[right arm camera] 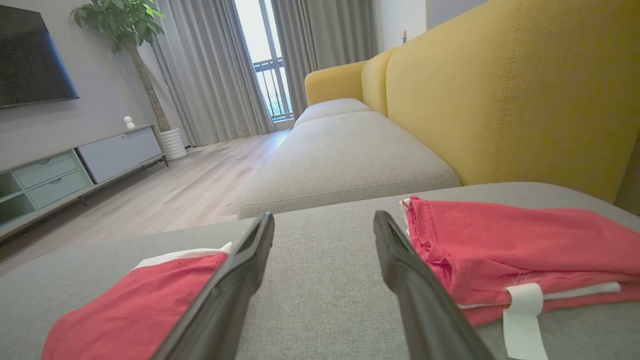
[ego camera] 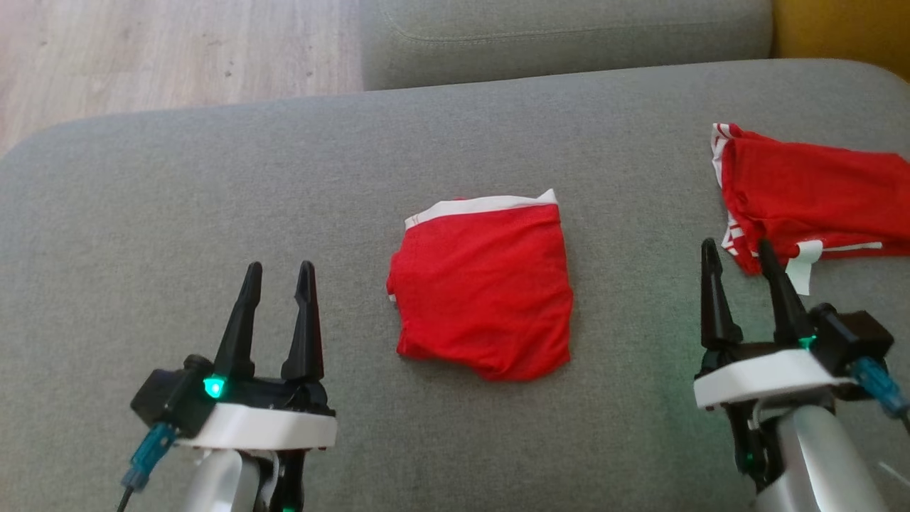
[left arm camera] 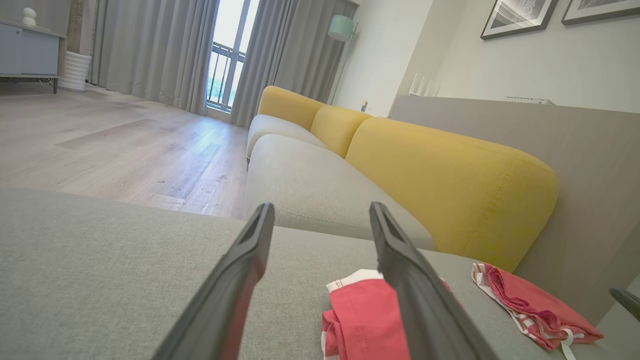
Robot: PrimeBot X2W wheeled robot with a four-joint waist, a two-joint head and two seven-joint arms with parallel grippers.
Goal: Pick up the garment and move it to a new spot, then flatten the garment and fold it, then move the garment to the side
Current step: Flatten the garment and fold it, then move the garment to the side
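Nearest to us, the left gripper [ego camera: 279,264] hangs low over the grey cushion [ego camera: 213,199] with its jaws spread wide and nothing between them; the right gripper [ego camera: 736,243] stands the same way on the other side, jaws apart and empty, its fingertips just short of the edge of a second red garment [ego camera: 810,192].

Between the two grippers, and a little farther out, the red shorts [ego camera: 483,284] lie in the middle of the cushion, folded into a rough square with the white waistband [ego camera: 483,206] along the far edge; neither gripper touches them.

We judge that flattening and folding are done, and that the step in hand is the last one, moving the shorts to the side; the next move calls for one gripper to come down on an edge of the stack and pinch all the layers together, so that the fold does not fall open when lifted; the second garment already lies at the right, so we would take care not to drag it.

A white tag [ego camera: 802,270] sticks out of that second garment; we can read no writing on it, nor any brand on either piece.

Beyond lie another seat cushion [ego camera: 569,35], the yellow backrest [ego camera: 839,28] and the wooden floor [ego camera: 142,50].
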